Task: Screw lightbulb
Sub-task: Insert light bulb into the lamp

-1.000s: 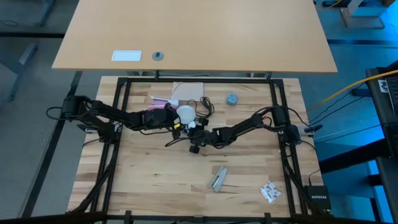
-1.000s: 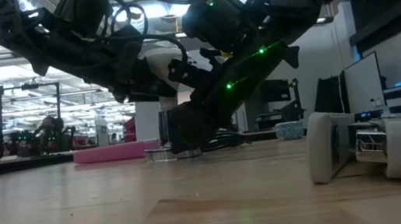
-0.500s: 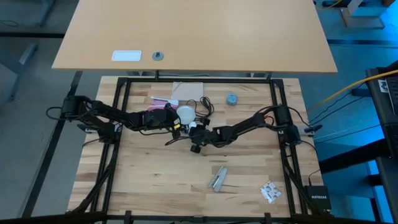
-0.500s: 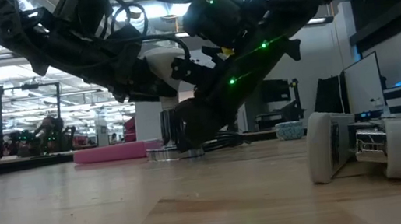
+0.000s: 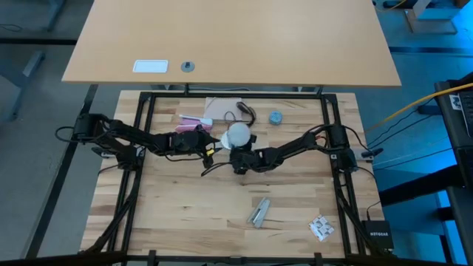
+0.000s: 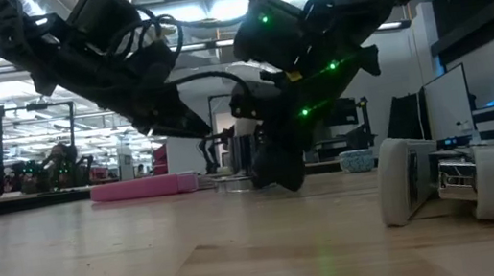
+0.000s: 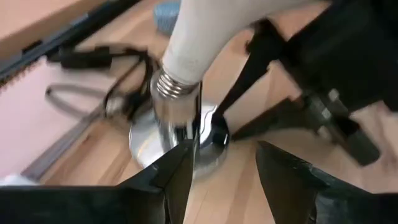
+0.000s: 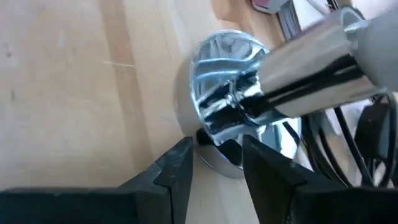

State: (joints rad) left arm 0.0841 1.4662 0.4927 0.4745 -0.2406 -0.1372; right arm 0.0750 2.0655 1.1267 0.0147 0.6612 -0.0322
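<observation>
Left gripper (image 7: 224, 155) is hovering low over the pale wooden table (image 5: 185, 207) with its two dark fingers spread apart and nothing between them, just beside the round silvery socket with its chrome stem (image 7: 149, 140). Right gripper (image 8: 217, 146) is sitting at the opposite side of that socket's base, with the rim right at its tip; whether it is actually clamping the rim, I cannot tell.

Rising out of the stem, the small frosted-white pear-shaped lightbulb (image 7: 205, 31) is leaning at a tilt, its ribbed metal base at the socket's mouth and its globe free of both grippers. It is probably behaving as a light, thin-walled and fragile thing with a smooth, slippery skin, so a gentle hold around the widest part of the globe is looking safest, while the other gripper is steadying the socket's base against turning.

Beyond the socket, a thin black cord (image 7: 124, 74) is looping over a flat pink pad (image 5: 222, 108), and a small blue-grey round cap (image 5: 276, 117) is lying farther off.
</observation>
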